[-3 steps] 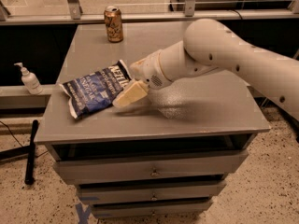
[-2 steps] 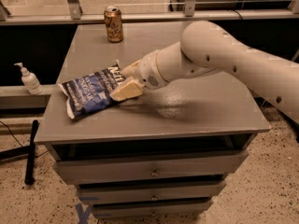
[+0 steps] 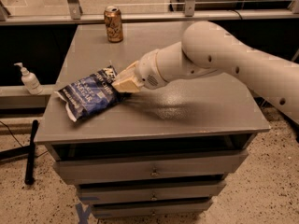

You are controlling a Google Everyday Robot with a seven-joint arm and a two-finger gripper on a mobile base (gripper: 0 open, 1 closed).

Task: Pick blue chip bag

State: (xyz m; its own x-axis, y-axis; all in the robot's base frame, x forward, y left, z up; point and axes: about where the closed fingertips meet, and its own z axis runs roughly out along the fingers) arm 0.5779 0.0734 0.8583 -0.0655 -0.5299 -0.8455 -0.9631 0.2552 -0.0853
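Gripper advanced left onto the right edge of the blue chip bag; grasp not confirmed.

Over the last second the gripper crept left. It now overlaps the bag's upper right corner, and the bag lies flat, shifted slightly left, at the front left of the cabinet top. Open or closed: nearly closed. Judged to be the reach ending, with closing under way and lifting still to come. The drawers are shut, their contents hidden. The can stands upright at the back, well apart.
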